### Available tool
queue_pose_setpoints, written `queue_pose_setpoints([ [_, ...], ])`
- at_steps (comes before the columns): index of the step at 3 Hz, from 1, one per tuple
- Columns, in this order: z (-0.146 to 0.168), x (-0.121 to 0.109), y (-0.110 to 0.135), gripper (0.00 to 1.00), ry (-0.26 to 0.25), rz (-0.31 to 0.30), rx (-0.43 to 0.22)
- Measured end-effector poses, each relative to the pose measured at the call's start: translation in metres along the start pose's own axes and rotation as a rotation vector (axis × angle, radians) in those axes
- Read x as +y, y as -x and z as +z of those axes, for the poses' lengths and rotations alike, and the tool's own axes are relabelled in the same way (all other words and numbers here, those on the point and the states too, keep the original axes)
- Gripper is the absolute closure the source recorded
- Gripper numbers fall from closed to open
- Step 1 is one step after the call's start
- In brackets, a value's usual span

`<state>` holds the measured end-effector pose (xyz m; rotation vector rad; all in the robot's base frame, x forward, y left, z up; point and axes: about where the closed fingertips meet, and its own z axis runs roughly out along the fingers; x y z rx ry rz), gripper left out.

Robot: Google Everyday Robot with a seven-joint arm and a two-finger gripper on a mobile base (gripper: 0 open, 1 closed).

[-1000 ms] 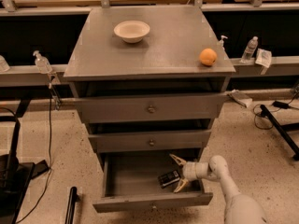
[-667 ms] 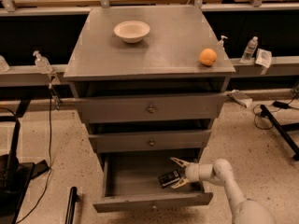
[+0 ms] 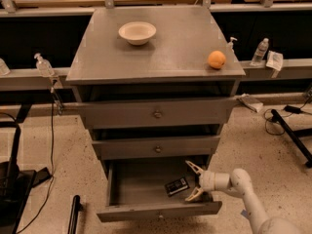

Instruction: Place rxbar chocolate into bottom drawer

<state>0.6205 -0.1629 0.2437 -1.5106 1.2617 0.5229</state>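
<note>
The bottom drawer [image 3: 141, 211] of the grey cabinet is pulled open. The rxbar chocolate [image 3: 176, 186], a small flat black bar with pale markings, lies on the drawer floor near its right side. My gripper [image 3: 192, 181] reaches in from the right, just right of the bar. Its two pale fingers [image 3: 194, 167] are spread apart and hold nothing. The bar lies free, a little left of the fingertips.
The two upper drawers [image 3: 157, 114] are slightly ajar. A white bowl [image 3: 137, 32] and an orange fruit [image 3: 216, 59] sit on the cabinet top. Bottles [image 3: 261, 51] stand on rails at both sides. A black stand [image 3: 11, 179] is on the floor at left, cables at right.
The gripper has drawn back a little to the right, away from the bar. The bar stays lying on the drawer floor.
</note>
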Motion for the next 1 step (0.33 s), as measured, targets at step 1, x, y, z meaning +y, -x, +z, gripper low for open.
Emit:
queue_pose_setpoints([
  [1, -0.0020, 0.0022, 0.0023, 0.00, -0.001, 0.008, -0.004],
])
